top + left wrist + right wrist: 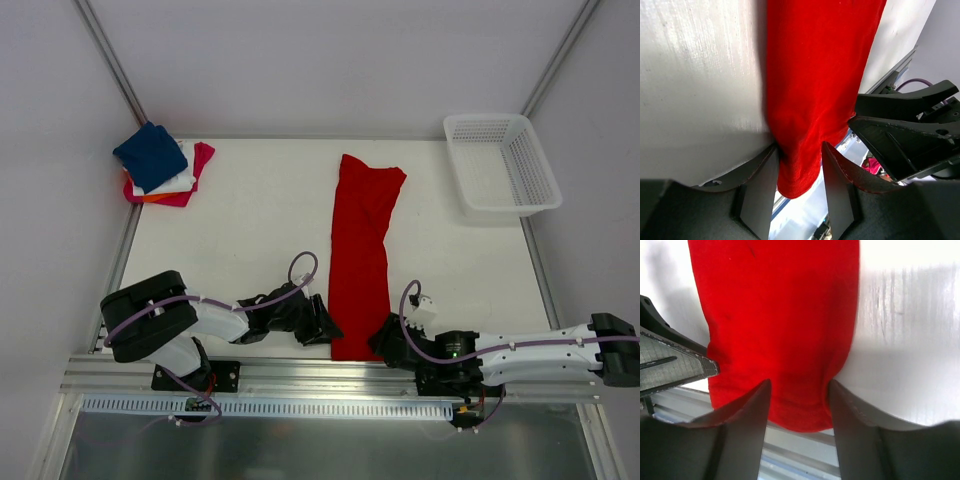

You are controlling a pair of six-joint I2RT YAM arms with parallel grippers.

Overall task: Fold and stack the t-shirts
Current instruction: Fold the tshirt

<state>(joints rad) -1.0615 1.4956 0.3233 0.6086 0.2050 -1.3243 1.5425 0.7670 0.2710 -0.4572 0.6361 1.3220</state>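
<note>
The red t-shirt lies on the white table as a long narrow strip, its near end at the table's front edge. My left gripper is at that end's left corner and my right gripper at its right corner. In the left wrist view the left gripper stands open astride the red hem; both fingers are right at the cloth. The right gripper is open too, with the red hem between its fingers. A stack of folded t-shirts, navy on top, sits at the far left.
A white mesh basket stands at the far right corner. A metal rail runs along the table's front edge just below the shirt's end. The two grippers are close together, the right one showing in the left wrist view.
</note>
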